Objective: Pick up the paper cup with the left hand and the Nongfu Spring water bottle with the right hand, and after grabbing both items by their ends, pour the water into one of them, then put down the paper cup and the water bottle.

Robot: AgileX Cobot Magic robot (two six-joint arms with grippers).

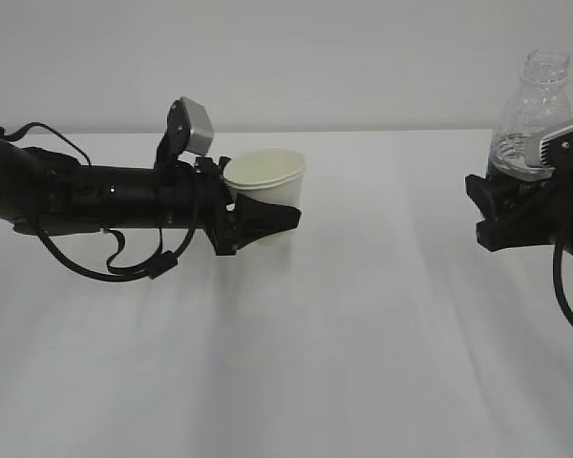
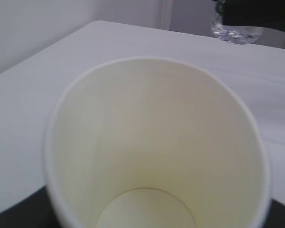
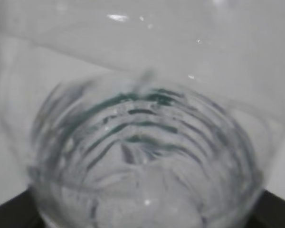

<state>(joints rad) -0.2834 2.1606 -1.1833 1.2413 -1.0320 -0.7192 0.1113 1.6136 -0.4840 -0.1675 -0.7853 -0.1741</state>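
Note:
The paper cup (image 1: 265, 183) is white with a cream inside and leans slightly. My left gripper (image 1: 267, 221) is still part open around its lower part, one black finger crossing in front of it. In the left wrist view the cup (image 2: 152, 142) fills the frame and its inside looks dry. At the far right, my right gripper (image 1: 514, 196) is shut on the lower half of the clear, uncapped Nongfu Spring water bottle (image 1: 533, 105), which stands nearly upright. Some water (image 1: 511, 153) shows low in it. The ribbed bottle (image 3: 142, 156) fills the right wrist view, and its label is hidden in the exterior view.
A white table (image 1: 363, 324) spans the exterior view, with a plain pale wall behind it. A wide gap of bare tabletop lies between cup and bottle. The bottle's base and my right gripper (image 2: 237, 21) show at the top right of the left wrist view.

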